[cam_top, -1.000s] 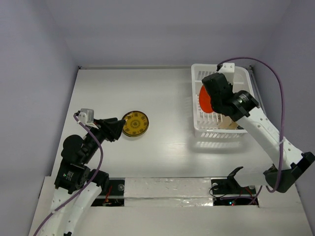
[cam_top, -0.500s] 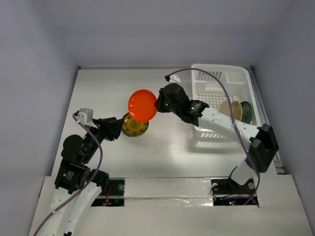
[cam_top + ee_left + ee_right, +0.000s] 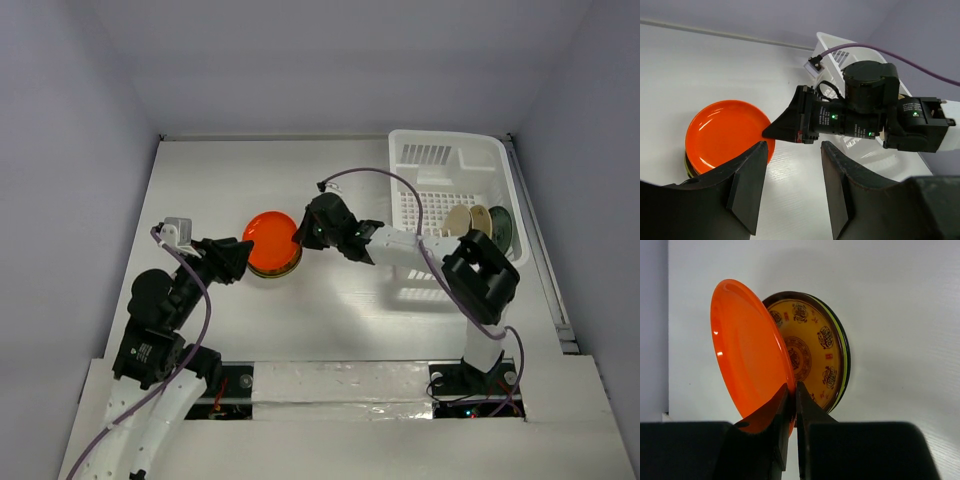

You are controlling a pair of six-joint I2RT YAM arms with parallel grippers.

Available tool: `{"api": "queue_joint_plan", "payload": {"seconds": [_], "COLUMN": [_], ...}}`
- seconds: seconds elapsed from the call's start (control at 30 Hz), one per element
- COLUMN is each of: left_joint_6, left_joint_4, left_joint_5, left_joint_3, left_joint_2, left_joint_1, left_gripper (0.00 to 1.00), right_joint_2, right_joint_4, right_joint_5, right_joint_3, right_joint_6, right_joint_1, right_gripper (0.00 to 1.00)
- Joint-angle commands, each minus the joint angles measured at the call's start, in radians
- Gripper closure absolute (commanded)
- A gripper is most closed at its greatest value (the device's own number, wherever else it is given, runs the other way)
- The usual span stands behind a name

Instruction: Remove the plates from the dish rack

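My right gripper [image 3: 300, 238] [image 3: 791, 390] is shut on the rim of the orange-red plate [image 3: 270, 239] [image 3: 747, 347] [image 3: 722, 132] and holds it tilted just over the patterned yellow plate [image 3: 812, 357] on the table, left of centre. The yellow plate's edge shows under it [image 3: 275, 270]. My left gripper [image 3: 240, 258] [image 3: 790, 187] is open and empty, just left of the stack. The white dish rack [image 3: 425, 155] stands at the back right with a cream plate [image 3: 458, 220], a patterned plate [image 3: 481, 220] and a green plate [image 3: 500, 226] upright in it.
The right arm [image 3: 395, 245] stretches across from the rack to the stack; its purple cable [image 3: 400, 185] loops above it. The rack's near wall [image 3: 420, 265] lies beside the arm. Grey walls close in the table on three sides.
My right gripper carried the orange-red plate out of the rack, leftward and down, until it is over the yellow plate. The left arm has not moved.
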Motion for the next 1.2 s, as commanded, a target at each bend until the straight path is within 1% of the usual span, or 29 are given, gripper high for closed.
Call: {"api": "queue_joint_plan", "payload": {"seconds": [0.0, 0.1, 0.13, 0.2, 0.27, 0.3, 0.33, 0.37, 0.4, 0.47, 0.53, 0.6, 0.63, 0.67, 0.7, 0.73, 0.77, 0.8, 0.83, 0.9, 0.93, 0.97, 1.0, 1.03, 1.07, 1.1, 1.13, 1.17], "left_joint_6": [-0.004, -0.003, -0.004, -0.004, -0.003, -0.003, -0.003, -0.003, -0.003, -0.004, -0.003, -0.004, -0.004, -0.004, -0.004, -0.003, -0.004, -0.004, -0.004, -0.003, -0.003, -0.003, -0.003, -0.003, -0.001, -0.003, -0.001, -0.003], "left_joint_4": [0.033, 0.035, 0.036, 0.038, 0.038, 0.039, 0.036, 0.038, 0.036, 0.036, 0.038, 0.038, 0.038, 0.038, 0.038, 0.039, 0.038, 0.039, 0.039, 0.039, 0.039, 0.042, 0.045, 0.044, 0.044, 0.045, 0.045, 0.045], "left_joint_5": [0.005, 0.006, 0.008, 0.016, 0.016, 0.016, 0.016, 0.014, 0.016, 0.013, 0.011, 0.013, 0.013, 0.016, 0.014, 0.014, 0.016, 0.019, 0.02, 0.026, 0.026, 0.028, 0.031, 0.031, 0.033, 0.034, 0.034, 0.034], "left_joint_3": [-0.004, -0.004, -0.005, -0.007, -0.005, -0.005, -0.005, -0.005, -0.005, -0.005, -0.007, -0.007, -0.007, -0.007, -0.007, -0.007, -0.007, -0.007, -0.007, -0.007, -0.008, -0.008, -0.008, -0.008, -0.008, -0.008, -0.008, -0.008], "left_joint_2": [0.008, 0.005, 0.005, 0.01, 0.014, 0.014, 0.014, 0.013, 0.013, 0.008, 0.008, 0.01, 0.008, 0.007, 0.007, 0.008, 0.007, 0.008, 0.008, 0.007, 0.005, -0.004, -0.007, -0.009, -0.01, -0.012, -0.012, -0.015], "left_joint_1": [0.004, 0.013, 0.013, 0.013, 0.013, 0.013, 0.013, 0.013, 0.013, 0.013, 0.013, 0.013, 0.013, 0.013, 0.013, 0.013, 0.013, 0.013, 0.013, 0.013, 0.013, 0.013, 0.013, 0.013, 0.013, 0.013, 0.013, 0.013], "left_gripper": [0.56, 0.56, 0.56, 0.56, 0.56, 0.56, 0.56, 0.56, 0.56, 0.56, 0.56, 0.56, 0.56, 0.56, 0.56, 0.56, 0.56, 0.56, 0.56, 0.56, 0.56, 0.56, 0.56, 0.56, 0.56, 0.56, 0.56, 0.56], "right_joint_2": [0.013, 0.025, 0.024, 0.02, 0.019, 0.017, 0.011, 0.004, -0.01, -0.056, -0.114, -0.157, -0.183, -0.214, -0.284, -0.327, -0.372, -0.469, -0.522, -0.619, -0.703, -0.739, -0.768, -0.811, -0.822, -0.831, -0.835, -0.836], "right_joint_4": [0.102, 0.103, 0.105, 0.087, 0.064, 0.036, 0.024, 0.015, -0.004, -0.034, -0.073, -0.148, -0.171, -0.191, -0.225, -0.242, -0.258, -0.289, -0.311, -0.39, -0.424, -0.456, -0.52, -0.551, -0.587, -0.654, -0.685, -0.714], "right_joint_5": [-0.031, -0.051, -0.046, -0.043, -0.036, -0.034, -0.03, -0.013, 0.0, 0.039, 0.087, 0.145, 0.176, 0.252, 0.292, 0.362, 0.389, 0.407, 0.426, 0.47, 0.483, 0.489, 0.481, 0.471, 0.437, 0.428, 0.434, 0.449], "right_joint_3": [-0.006, -0.022, -0.035, -0.038, -0.029, -0.023, -0.016, -0.013, -0.015, -0.021, -0.026, -0.026, -0.029, -0.038, -0.065, -0.082, -0.101, -0.122, -0.154, -0.183, -0.194, -0.213, -0.22, -0.226, -0.227, -0.222, -0.217, -0.21], "right_joint_6": [0.048, 0.056, 0.057, 0.049, 0.03, 0.02, 0.013, -0.001, -0.01, -0.036, -0.056, -0.087, -0.093, -0.099, -0.104, -0.102, -0.104, -0.124, -0.133, -0.171, -0.182, -0.197, -0.229, -0.245, -0.275, -0.292, -0.302, -0.312], "right_joint_1": [0.005, 0.005, 0.016, 0.016, 0.016, 0.016, 0.016, 0.025, 0.025, 0.025, 0.025, 0.025, 0.025, 0.025, 0.025, 0.013, 0.001, -0.018, -0.065, -0.126, -0.163, -0.249, -0.298, -0.343, -0.425, -0.456, -0.475, -0.49], "right_gripper": [0.87, 0.83, 0.79, 0.75, 0.61, 0.56, 0.47, 0.4, 0.38, 0.24, 0.22, 0.22, 0.27, 0.32, 0.36, 0.5, 0.6, 0.68, 0.81, 0.9, 0.97, 0.97, 0.97, 0.95, 0.94, 0.91, 0.79, 0.71]}}
